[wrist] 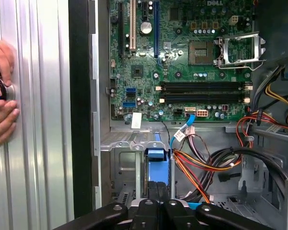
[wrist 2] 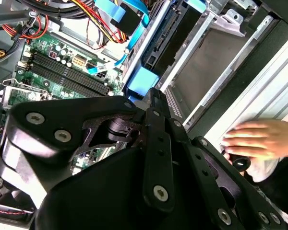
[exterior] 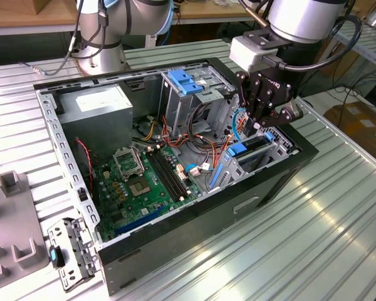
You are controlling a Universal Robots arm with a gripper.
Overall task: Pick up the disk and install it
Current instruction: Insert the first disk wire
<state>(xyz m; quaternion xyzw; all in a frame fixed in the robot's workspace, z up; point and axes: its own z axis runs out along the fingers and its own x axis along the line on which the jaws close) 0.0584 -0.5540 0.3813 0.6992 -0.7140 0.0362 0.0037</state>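
Disk (wrist: 156, 154) in drive bay (exterior: 272, 152), gripper (exterior: 258, 127) pointing down just above it, fingers pinched together.

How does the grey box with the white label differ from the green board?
The grey box is a bulky block; the green board is thin, flat, crowded with parts. The grey box bears a white label; the green board has black slots. Both sit inside the open case.

Robotics lab or workshop. Slotted aluminium bench (exterior: 313, 238), open PC chassis (exterior: 194, 235) on top, robot arm base (exterior: 100, 59) on same bench, grey fixture blocks (exterior: 12, 182), cardboard box (exterior: 357, 122) alongside, wooden worktop (exterior: 25, 15) behind.
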